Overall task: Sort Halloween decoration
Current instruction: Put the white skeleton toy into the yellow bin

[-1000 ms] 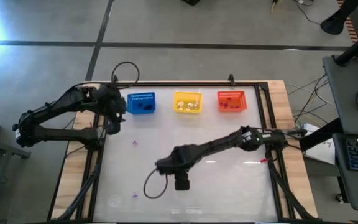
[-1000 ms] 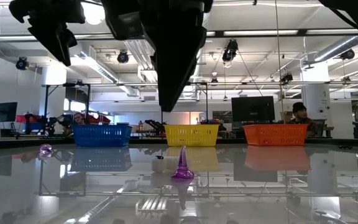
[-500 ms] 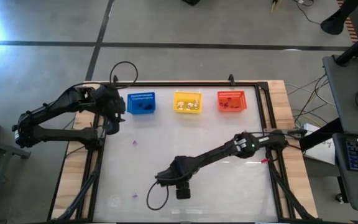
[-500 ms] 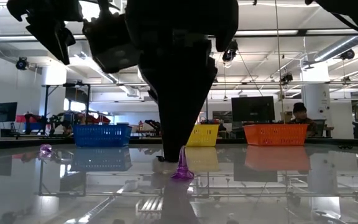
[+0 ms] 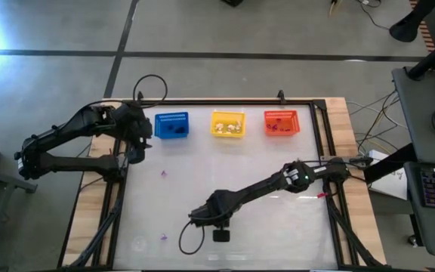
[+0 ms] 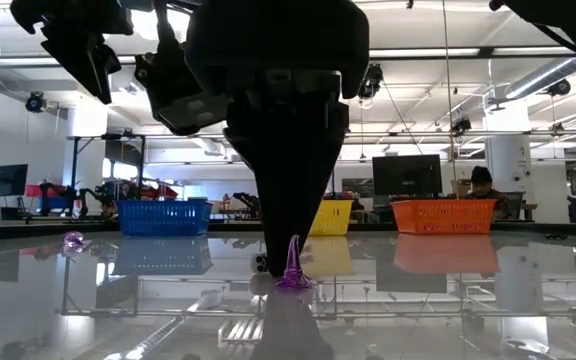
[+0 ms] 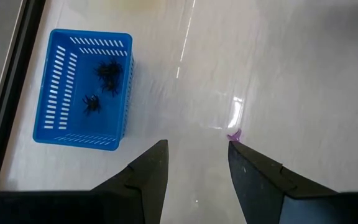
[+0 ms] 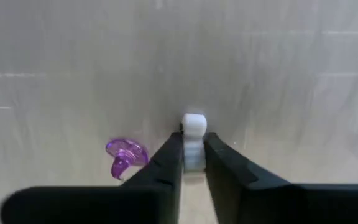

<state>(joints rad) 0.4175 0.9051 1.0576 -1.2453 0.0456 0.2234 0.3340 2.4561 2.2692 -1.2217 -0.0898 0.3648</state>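
The right end effector (image 8: 193,163) is down at the near middle of the tabletop (image 5: 278,219), its two fingers (image 8: 166,165) drawn in close on either side of a small white trinket (image 8: 194,142); they look to be pinching it, with the trinket's rounded top poking out beyond the tips, though whether it is firmly held I cannot say for sure. Just beside it, touching nothing, lies a purple trinket (image 8: 124,155), seen from table height as a little pointed cone on a flared base (image 6: 293,268). Another purple piece (image 5: 163,174) sits farther left on the tabletop, near the left arm. These decorations look like light, hard moulded plastic: stiff enough to take a pinch without deforming, but smooth and tiny, so likely to squirt out or skid on the glossy tabletop if squeezed off-centre. The white one is best taken across its narrow middle, as the fingers now stand; the cone would be better gripped low, near its base. The right arm reaches out long and low from the right side, wrist bent so the end effector points straight down. The left end effector (image 7: 197,168) hangs with fingers partly open and empty, raised over the far left, beside the blue basket (image 5: 171,125) holding black trinkets (image 7: 107,71); the yellow basket (image 5: 227,124) and orange-red basket (image 5: 281,122) stand in a row to its right.
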